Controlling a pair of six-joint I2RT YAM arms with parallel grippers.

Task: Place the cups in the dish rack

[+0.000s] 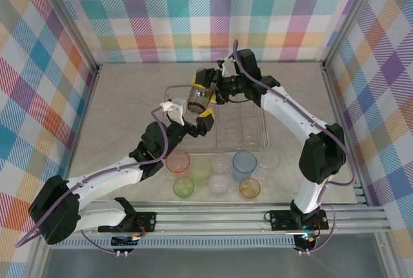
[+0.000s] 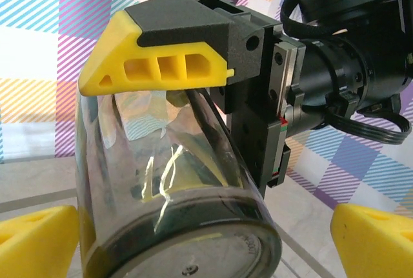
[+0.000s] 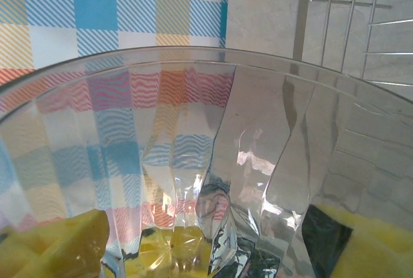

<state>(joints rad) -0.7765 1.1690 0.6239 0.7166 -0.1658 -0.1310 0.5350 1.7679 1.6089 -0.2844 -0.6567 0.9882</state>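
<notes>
A smoky grey cup [image 1: 195, 102] lies on its side in the air above the left end of the dish rack [image 1: 264, 126]. My right gripper [image 1: 206, 92] is shut on this cup, one yellow finger [image 2: 161, 65] pressed along its wall. In the left wrist view the cup's base [image 2: 187, 252] faces the camera. My left gripper [image 1: 188, 115] is open, its yellow fingertips [image 2: 39, 239] standing wide on either side of the base without touching it. The right wrist view looks through the cup's fluted wall [image 3: 213, 162], with rack wires [image 3: 361, 26] behind.
Several cups stand upright on the table in front of the rack: pink-red [image 1: 178, 161], two green [image 1: 183, 187], light blue [image 1: 244, 164], orange [image 1: 249, 188] and clear ones [image 1: 219, 184]. Checked cloth walls and metal frame posts enclose the table.
</notes>
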